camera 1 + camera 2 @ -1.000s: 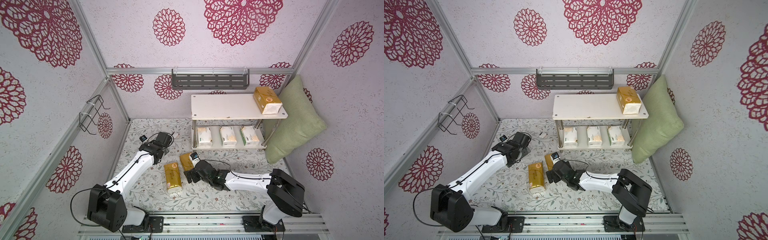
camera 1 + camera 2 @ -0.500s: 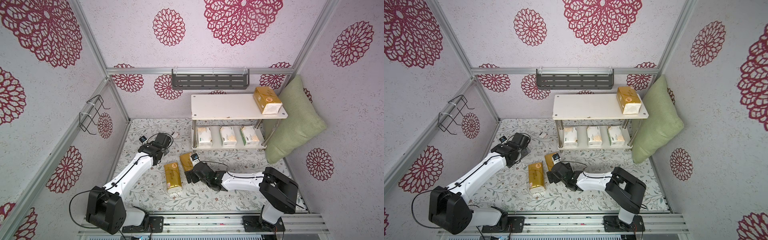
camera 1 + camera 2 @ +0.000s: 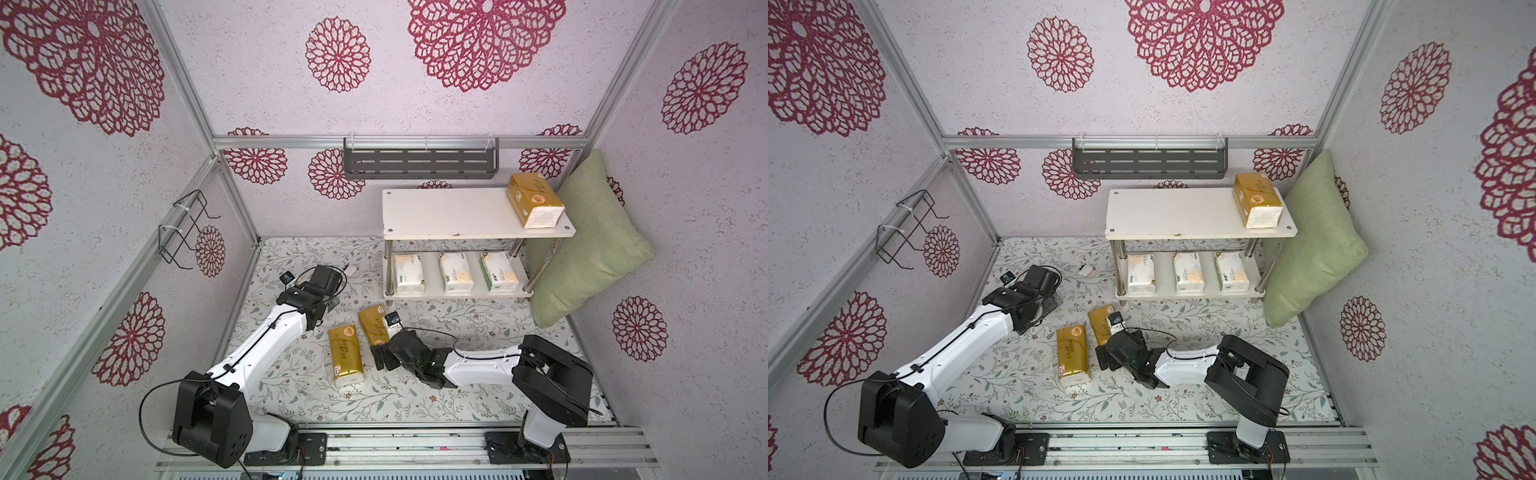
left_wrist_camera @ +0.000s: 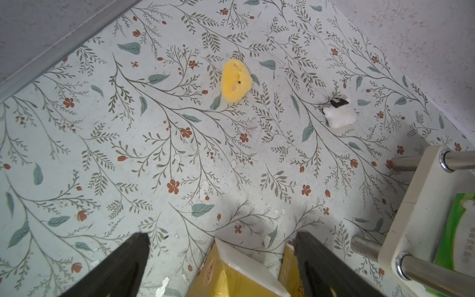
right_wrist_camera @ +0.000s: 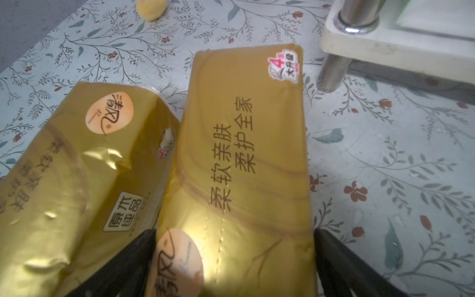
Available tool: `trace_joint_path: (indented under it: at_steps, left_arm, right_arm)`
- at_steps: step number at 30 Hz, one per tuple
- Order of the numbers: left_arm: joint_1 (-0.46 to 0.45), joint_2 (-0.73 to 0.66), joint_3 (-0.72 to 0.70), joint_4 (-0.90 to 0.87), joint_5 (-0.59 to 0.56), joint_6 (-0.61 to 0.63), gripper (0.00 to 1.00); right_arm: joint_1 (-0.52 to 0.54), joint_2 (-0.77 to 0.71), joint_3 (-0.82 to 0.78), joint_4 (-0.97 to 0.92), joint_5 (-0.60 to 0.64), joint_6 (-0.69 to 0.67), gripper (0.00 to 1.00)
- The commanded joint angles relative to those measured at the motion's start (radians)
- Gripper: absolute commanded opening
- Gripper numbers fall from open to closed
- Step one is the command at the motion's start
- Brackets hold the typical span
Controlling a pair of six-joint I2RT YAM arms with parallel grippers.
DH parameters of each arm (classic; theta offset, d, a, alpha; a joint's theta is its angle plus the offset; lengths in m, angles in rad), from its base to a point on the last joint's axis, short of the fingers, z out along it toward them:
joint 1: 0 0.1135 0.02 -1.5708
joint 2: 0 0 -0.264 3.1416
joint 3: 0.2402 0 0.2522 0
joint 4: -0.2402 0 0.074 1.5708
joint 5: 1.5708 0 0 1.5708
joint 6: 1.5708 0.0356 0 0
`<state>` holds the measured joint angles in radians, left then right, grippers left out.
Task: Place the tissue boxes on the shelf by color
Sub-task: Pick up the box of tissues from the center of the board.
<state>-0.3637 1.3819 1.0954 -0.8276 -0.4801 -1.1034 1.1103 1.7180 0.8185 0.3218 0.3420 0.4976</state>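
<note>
Black fingers of the right gripper stand spread wide, one on each side of the near end of the first gold pack, which lies flat on the floral mat; whether either pad presses the wrap cannot be told. Close beside it, angled slightly away, lies the second gold pack, also flat on the mat. In both top views the pair sits just before the left front leg of the shelf. The left gripper, likewise wide apart and empty, hangs above the mat left of the shelf; the far corners of both packs show between its fingers in its wrist view. The third gold pack rests on the right end of the upper board; three white packs stand in a row on the lower board. A green cushion leans just beside the shelf's right end. A yellow plush toy lies on the mat beyond the left gripper.
</note>
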Motion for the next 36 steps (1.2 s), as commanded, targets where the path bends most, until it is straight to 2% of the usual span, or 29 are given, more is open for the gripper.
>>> trace_joint_path:
  at_steps: [1, 14, 36]
  left_arm:
    - [0.012, 0.006, -0.016, 0.018, 0.003, 0.015, 0.96]
    - [0.013, 0.017, -0.024, 0.028, 0.014, 0.011, 0.96]
    - [0.013, 0.026, -0.042, 0.051, 0.034, 0.004, 0.95]
  right_arm:
    - [0.011, 0.023, -0.013, 0.014, 0.033, -0.017, 0.99]
    - [0.050, -0.010, 0.004, -0.051, 0.096, -0.015, 0.99]
    - [0.046, 0.048, -0.027, 0.097, 0.107, -0.063, 0.96]
